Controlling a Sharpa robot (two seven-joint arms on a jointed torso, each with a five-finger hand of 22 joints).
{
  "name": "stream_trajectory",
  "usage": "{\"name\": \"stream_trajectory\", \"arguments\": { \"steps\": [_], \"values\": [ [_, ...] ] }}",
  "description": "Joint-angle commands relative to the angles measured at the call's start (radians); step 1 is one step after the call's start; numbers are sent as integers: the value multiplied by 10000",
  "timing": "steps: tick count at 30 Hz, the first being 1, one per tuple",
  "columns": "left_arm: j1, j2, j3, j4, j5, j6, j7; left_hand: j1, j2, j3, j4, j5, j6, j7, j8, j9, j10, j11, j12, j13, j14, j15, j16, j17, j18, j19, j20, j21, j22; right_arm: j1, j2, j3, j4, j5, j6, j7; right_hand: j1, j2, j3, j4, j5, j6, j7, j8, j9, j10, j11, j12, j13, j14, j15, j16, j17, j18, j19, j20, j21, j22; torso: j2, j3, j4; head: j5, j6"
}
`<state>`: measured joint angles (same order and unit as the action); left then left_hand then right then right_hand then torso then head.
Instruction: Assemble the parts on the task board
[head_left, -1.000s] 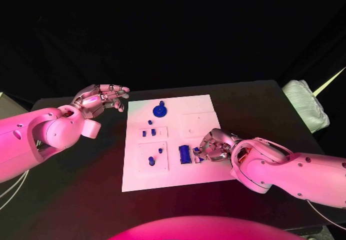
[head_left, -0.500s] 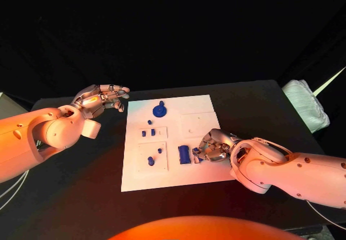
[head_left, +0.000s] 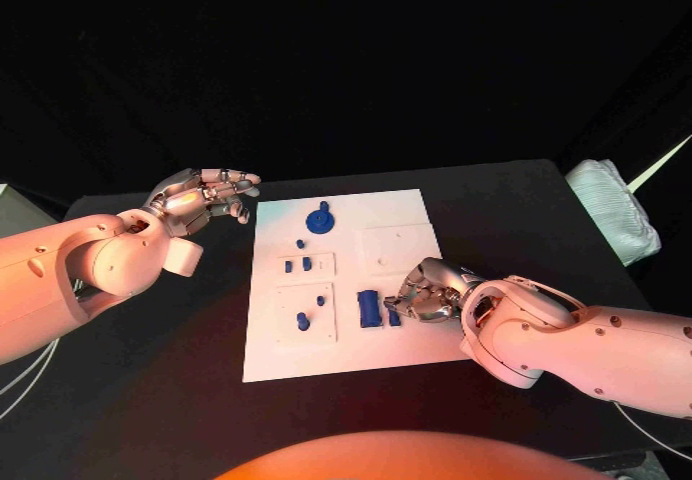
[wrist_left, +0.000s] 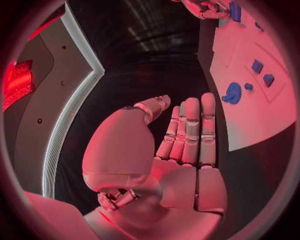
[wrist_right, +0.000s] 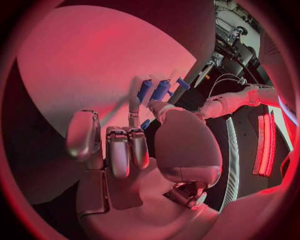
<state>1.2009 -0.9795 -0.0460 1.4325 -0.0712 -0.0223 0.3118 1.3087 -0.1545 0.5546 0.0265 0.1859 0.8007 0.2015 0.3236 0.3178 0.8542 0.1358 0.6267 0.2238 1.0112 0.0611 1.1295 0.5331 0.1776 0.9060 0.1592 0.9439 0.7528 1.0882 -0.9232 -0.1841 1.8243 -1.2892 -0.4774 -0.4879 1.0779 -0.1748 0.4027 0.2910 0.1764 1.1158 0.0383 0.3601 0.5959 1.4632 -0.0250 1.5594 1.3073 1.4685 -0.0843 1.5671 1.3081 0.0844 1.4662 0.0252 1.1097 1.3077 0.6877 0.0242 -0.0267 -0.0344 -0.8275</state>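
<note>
Left to right, taking task board (head_left: 346, 290) as landmark: left hand (head_left: 202, 195) off its far-left corner, fingers (head_left: 231, 181) loosely curled, holding nothing. Right hand (head_left: 427, 292) at near-right area, fingertips pinching small blue part (head_left: 395, 314) beside upright blue block (head_left: 369, 306). Risk: slip or knocked block. Barely shifted since earlier.

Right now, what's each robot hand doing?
Left robot hand: open, holding nothing, beside the board.
Right robot hand: pinching a blue part on the board.
</note>
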Motion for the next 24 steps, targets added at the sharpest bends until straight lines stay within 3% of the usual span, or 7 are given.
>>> {"name": "stream_trajectory", "arguments": {
  "steps": [1, 14, 18, 24],
  "values": [
    [4, 6, 7, 22, 52, 183, 31, -23, 77, 1, 58, 43, -72, 32, 38, -11, -88, 1, 29, -9, -31, 38, 62, 5, 66, 51, 21, -43, -12, -10, -9, 0, 41, -97, 31, 70, -146, -9, -109, -6, -72, -24, 34, -23, 4, 1054, -52, 42, 2600, 1023, -48, 37, 2627, -200, 536, -67, 39, 1772, 3, 3, -8, 11, -9],
    [4, 6, 7, 18, 52, 189, 24, -23, 77, 1, 58, 43, -72, 32, 38, -11, -88, 1, 29, -9, -31, 38, 62, 5, 66, 51, 21, -43, -12, -16, -72, 1, 72, -71, 63, 121, -290, -22, -188, -7, -86, -28, 30, -13, 11, 1050, -54, 29, 2593, 1023, -49, 37, 2627, -201, 536, -66, 52, 1774, 3, 4, -2, 15, -14],
    [4, 6, 7, 14, 52, 187, 24, -23, 77, 1, 58, 43, -72, 32, 38, -11, -88, 1, 29, -9, -31, 38, 62, 5, 66, 51, 21, -43, -12, -16, -121, 1, 61, -93, 127, 143, -61, -68, -160, -168, -163, -59, 9, 0, 27, 1049, -72, 25, 2592, 1023, -61, 37, 2627, -200, 533, -72, 57, 1774, 3, 6, -6, 13, -18],
    [4, 13, 7, 14, 52, 194, 27, -16, 69, 6, 67, 43, -91, 36, 45, -16, -107, 5, 34, -15, -45, 41, 58, 2, 67, 50, 24, -58, -20, -16, -207, 0, 49, -158, 276, 226, 980, -366, -66, -872, -1059, -113, -25, 30, 52, 1046, -103, 15, 2589, 1023, -88, 37, 2627, -195, 516, -93, 32, 1767, 2, 3, -13, 17, -37]
  ]
}}
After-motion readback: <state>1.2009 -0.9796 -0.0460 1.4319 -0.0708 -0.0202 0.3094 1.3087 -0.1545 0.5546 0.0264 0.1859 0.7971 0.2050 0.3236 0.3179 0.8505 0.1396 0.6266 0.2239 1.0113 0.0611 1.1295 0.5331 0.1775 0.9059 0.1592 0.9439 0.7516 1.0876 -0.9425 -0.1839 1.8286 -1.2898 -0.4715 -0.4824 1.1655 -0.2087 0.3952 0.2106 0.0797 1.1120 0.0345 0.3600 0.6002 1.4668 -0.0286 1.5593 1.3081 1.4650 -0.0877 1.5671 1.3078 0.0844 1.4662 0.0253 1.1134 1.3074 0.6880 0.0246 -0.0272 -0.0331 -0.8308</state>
